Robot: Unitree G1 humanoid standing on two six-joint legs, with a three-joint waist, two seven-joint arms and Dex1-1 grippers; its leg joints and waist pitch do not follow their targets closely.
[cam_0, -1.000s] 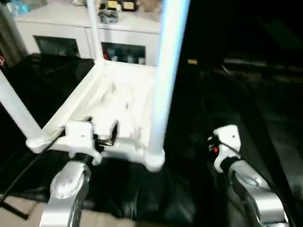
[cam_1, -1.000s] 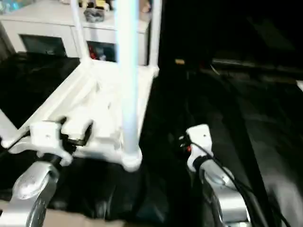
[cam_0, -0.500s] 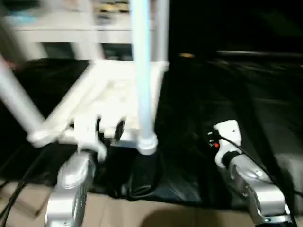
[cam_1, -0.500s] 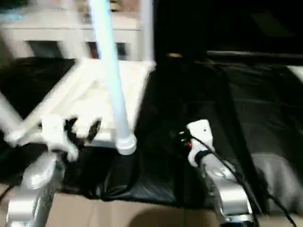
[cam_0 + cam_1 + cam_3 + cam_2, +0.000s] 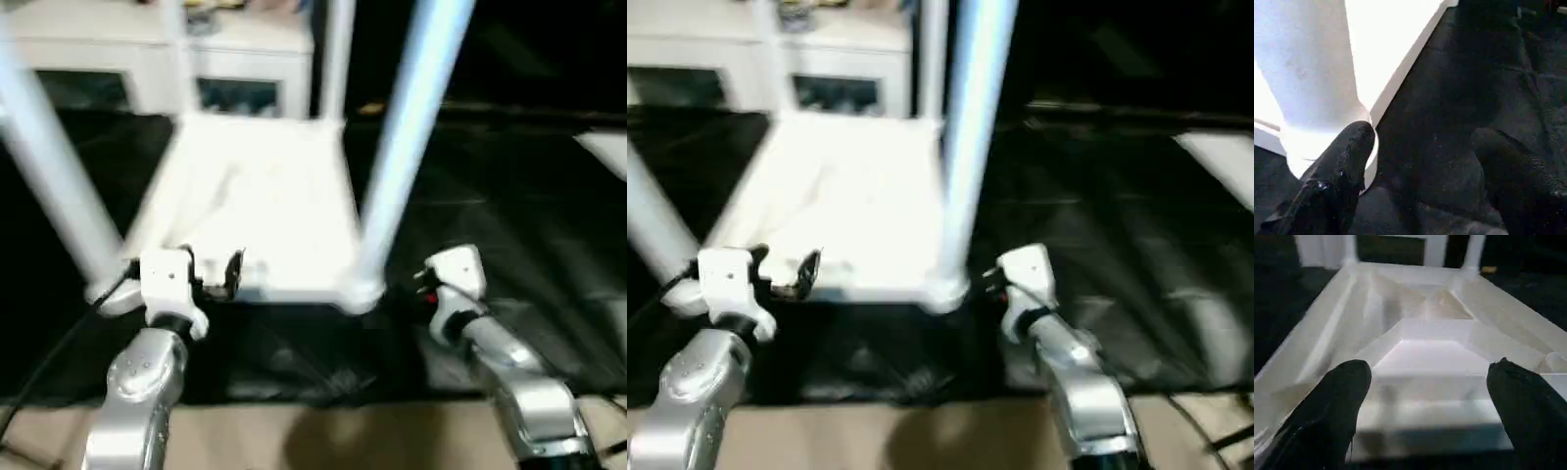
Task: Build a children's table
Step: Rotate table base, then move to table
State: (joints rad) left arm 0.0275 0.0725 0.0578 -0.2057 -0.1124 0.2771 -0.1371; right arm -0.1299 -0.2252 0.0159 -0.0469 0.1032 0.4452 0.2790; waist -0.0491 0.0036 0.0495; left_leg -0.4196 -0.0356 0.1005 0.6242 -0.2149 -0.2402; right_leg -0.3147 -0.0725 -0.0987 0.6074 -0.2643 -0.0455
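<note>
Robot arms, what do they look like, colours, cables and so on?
Both forearms are rounded silver metal ending in white wrist housings. The right gripper has a red mark and a black cable along its arm. The left gripper has two black fingers, blunt and rounded.

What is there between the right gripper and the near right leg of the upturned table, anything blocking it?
Nothing visible. The right gripper stands open just beside the near right leg, where it meets the upturned children's table at its corner. In the right wrist view, one finger lies against the leg's base, with bare black mat between the fingers.
</note>
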